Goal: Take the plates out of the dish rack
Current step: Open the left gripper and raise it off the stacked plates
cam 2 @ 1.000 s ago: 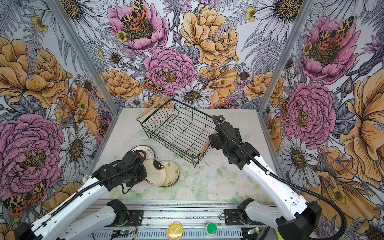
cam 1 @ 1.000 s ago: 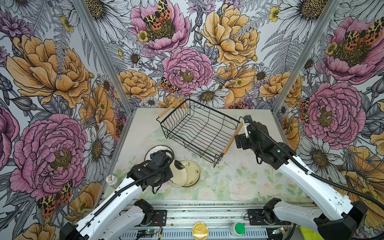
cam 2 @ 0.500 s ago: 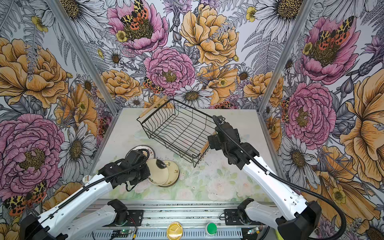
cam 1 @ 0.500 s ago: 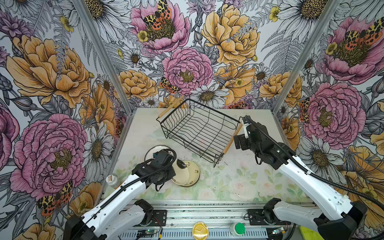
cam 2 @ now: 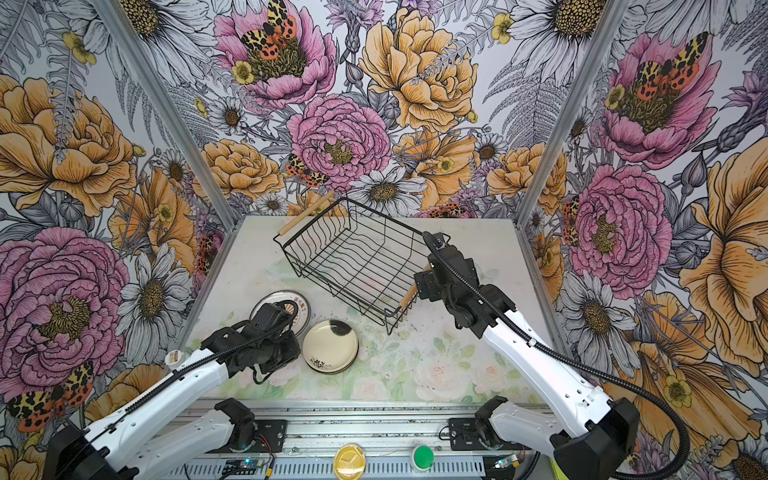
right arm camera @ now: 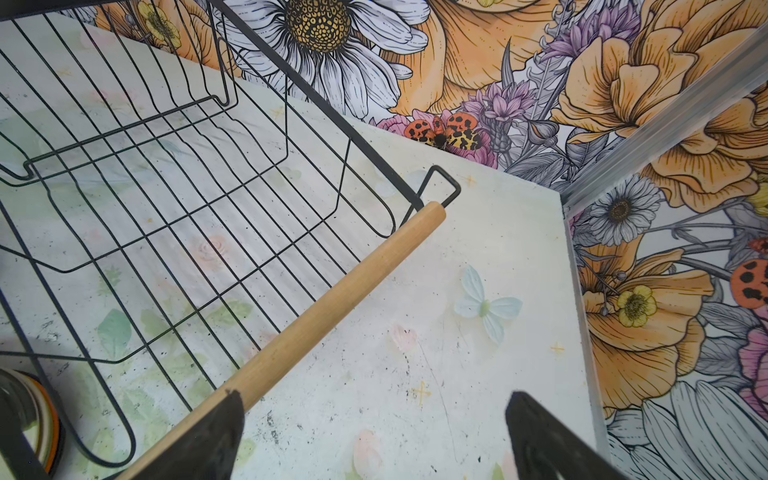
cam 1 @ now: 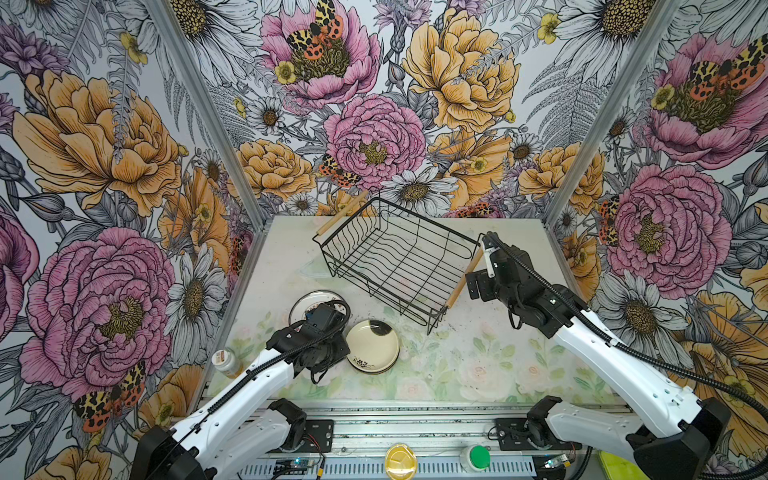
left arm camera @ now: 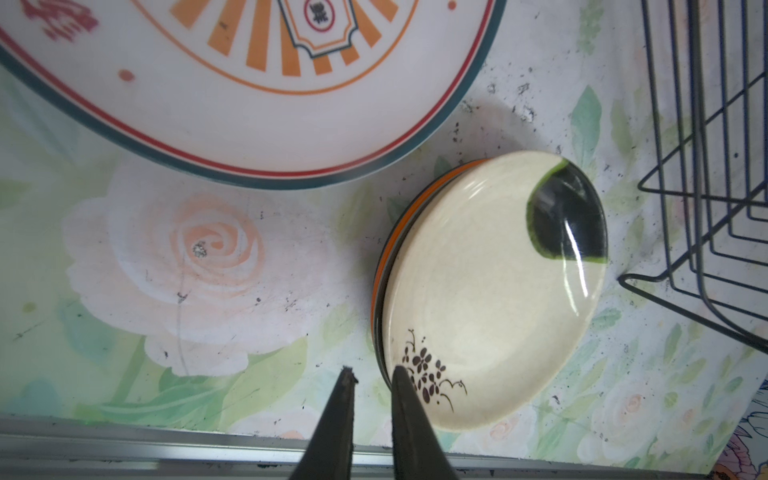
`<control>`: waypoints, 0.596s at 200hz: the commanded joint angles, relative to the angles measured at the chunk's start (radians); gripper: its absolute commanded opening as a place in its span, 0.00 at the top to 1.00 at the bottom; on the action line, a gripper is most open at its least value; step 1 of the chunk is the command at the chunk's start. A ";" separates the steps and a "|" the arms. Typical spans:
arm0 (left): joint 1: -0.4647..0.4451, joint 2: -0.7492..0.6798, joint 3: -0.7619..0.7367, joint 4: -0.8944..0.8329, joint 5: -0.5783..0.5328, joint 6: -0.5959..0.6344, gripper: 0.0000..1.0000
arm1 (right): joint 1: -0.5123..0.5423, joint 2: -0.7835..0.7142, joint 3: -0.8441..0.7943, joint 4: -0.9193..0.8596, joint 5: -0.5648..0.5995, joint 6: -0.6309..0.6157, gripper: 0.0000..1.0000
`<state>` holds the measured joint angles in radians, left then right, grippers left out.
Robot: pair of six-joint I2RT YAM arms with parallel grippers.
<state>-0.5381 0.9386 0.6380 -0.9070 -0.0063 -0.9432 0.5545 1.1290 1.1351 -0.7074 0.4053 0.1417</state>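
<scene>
While the cream plate (cam 1: 372, 345) with its black patch tops a small stack on the table (cam 1: 498, 357), a larger white plate (left arm camera: 249, 104) with a dark rim lies just beside it, both near the dish rack (cam 1: 399, 266). The left gripper (left arm camera: 371, 374) hangs at the stack's edge, fingers slightly parted, one tip over the cream plate's rim. The right gripper (right arm camera: 374, 415) is spread wide beside the rack's wooden handle (right arm camera: 332, 299).

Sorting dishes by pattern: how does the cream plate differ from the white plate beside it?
The cream plate bears a black patch; the white plate orange rays. The cream plate's rim is unlined, the white plate's red and dark. Both lie flat, outside the dish rack.
</scene>
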 commanded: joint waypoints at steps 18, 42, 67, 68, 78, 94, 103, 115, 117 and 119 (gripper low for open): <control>0.011 0.006 -0.006 0.030 0.008 0.012 0.77 | -0.008 -0.003 -0.014 0.002 -0.012 0.016 0.01; 0.012 0.012 -0.001 0.030 -0.013 0.016 0.70 | -0.009 -0.018 -0.026 0.002 -0.022 0.033 0.01; 0.012 -0.006 0.014 0.033 -0.070 0.027 0.61 | -0.011 -0.050 -0.058 0.002 -0.022 0.071 0.01; 0.012 -0.008 0.015 0.033 -0.074 0.028 0.61 | -0.011 -0.053 -0.059 0.002 -0.022 0.073 0.01; 0.015 -0.022 0.024 0.037 -0.102 0.040 0.56 | -0.012 -0.070 -0.079 0.003 -0.020 0.091 0.01; 0.029 -0.045 0.044 0.041 -0.137 0.065 0.52 | -0.017 -0.102 -0.107 0.003 -0.018 0.114 0.01; 0.041 -0.059 0.052 0.056 -0.143 0.087 0.49 | -0.019 -0.121 -0.123 0.002 -0.012 0.131 0.01; 0.056 -0.078 0.063 0.076 -0.154 0.113 0.46 | -0.021 -0.152 -0.144 0.003 -0.001 0.153 0.01; 0.059 -0.081 0.064 0.080 -0.155 0.117 0.45 | -0.022 -0.157 -0.146 0.003 -0.001 0.157 0.01; 0.061 -0.084 0.065 0.085 -0.157 0.120 0.45 | -0.023 -0.163 -0.150 0.003 -0.002 0.162 0.01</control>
<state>-0.5056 0.8959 0.6613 -0.8803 -0.0948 -0.8856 0.5415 1.0332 1.0130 -0.7082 0.3882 0.2337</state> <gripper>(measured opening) 0.527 0.994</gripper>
